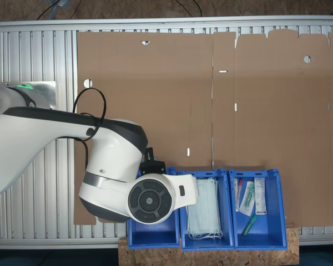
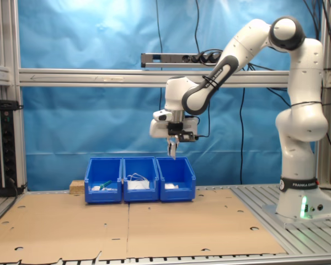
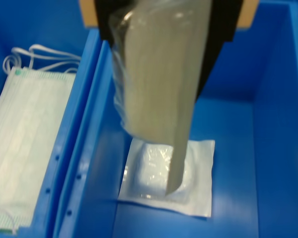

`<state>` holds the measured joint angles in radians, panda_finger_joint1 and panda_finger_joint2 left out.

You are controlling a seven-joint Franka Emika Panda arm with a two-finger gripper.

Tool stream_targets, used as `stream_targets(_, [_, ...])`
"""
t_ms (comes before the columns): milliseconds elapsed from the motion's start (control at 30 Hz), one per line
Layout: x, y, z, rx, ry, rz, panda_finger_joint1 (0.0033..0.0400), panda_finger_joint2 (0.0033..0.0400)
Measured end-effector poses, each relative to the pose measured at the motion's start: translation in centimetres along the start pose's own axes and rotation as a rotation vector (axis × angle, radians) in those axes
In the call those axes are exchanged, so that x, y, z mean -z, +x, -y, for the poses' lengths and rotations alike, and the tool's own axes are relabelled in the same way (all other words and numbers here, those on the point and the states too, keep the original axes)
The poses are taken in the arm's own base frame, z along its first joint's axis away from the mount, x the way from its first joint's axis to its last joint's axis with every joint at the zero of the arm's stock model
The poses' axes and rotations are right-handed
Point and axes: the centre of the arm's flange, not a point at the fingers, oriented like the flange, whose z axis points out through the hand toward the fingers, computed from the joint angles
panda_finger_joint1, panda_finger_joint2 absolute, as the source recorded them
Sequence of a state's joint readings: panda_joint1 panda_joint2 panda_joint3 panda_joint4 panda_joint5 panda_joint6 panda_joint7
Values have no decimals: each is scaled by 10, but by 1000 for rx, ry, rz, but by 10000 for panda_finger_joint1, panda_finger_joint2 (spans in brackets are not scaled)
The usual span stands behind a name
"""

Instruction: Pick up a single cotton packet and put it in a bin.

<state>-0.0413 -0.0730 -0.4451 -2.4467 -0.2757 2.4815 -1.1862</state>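
One cotton packet [image 3: 159, 79] hangs clamped in my claw [image 2: 172, 148] above the bin [image 2: 177, 178], where another packet [image 3: 169, 176] lies.

Seen from above in the first exterior view, the white robot arm [image 1: 100, 166] reaches over a cardboard sheet [image 1: 211, 111] laid on the ribbed metal table [image 1: 33, 55], and its round joint covers much of one blue bin [image 1: 152, 235]. Beside that bin, touching in a row, a second bin [image 1: 206, 244] holds pale green face masks [image 1: 204, 213], and a third bin [image 1: 263, 241] holds syringes and slim packets [image 1: 252, 199].
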Motion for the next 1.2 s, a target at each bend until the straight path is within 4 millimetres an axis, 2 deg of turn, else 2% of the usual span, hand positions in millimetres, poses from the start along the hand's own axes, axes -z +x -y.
stream_targets(400, [3, -13, -7, -65, -23, 33, 53, 53])
stream_targets(1200, [5, -15, -9, -140, -29, 49, 53, 53])
